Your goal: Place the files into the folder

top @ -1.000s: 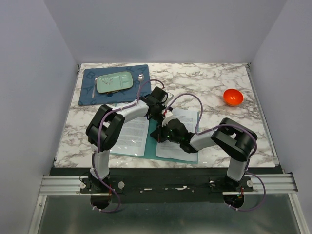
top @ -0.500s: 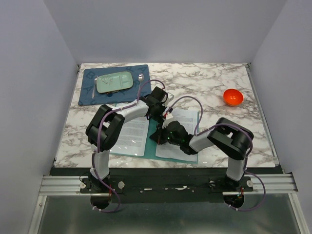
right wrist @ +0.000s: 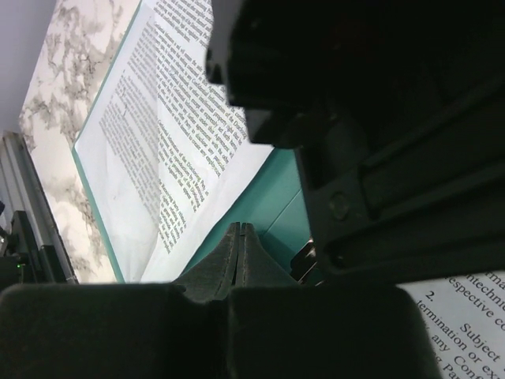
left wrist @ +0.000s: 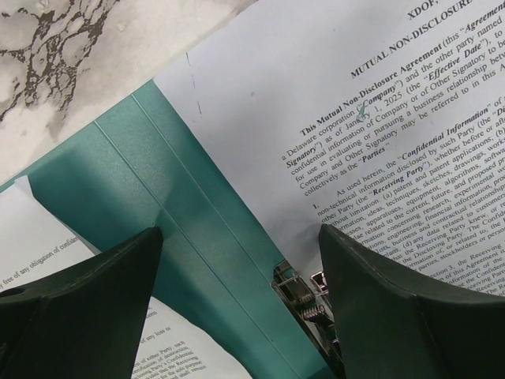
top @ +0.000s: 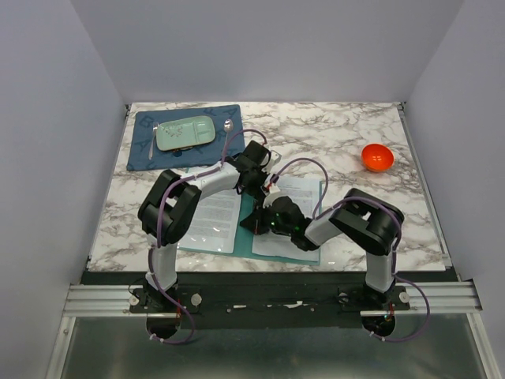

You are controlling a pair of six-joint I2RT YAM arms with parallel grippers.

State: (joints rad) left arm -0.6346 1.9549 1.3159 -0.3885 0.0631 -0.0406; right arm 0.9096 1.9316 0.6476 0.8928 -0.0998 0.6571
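Teal card of the folder (left wrist: 158,197) lies open and flat on the marble desk (top: 355,142), with the files spread across it: the left sheet (top: 211,215) on one half and the right sheet (top: 304,196) on the other. Both arms meet over the spine. The left end effector (left wrist: 241,233) hovers with its fingers set wide apart, gripping nothing, while the right end effector (right wrist: 239,237) has its fingers pressed together, low beside the metal clip (left wrist: 304,294); I cannot tell whether paper is pinched between them. The step in hand looks like seating the right sheet against the spine, and doing it well probably means a slow, shallow push that keeps the paper flat, with its inner edge squared to the fold before it goes near the clip, since thin paper buckles easily. The left wrist view shows what the overhead cannot: a corner of the right sheet seems to run past the folder's edge onto the marble. Only the overhead view gives the whole layout, including the orange bowl (top: 377,157) well apart from the work and the blue placemat right up against the folder
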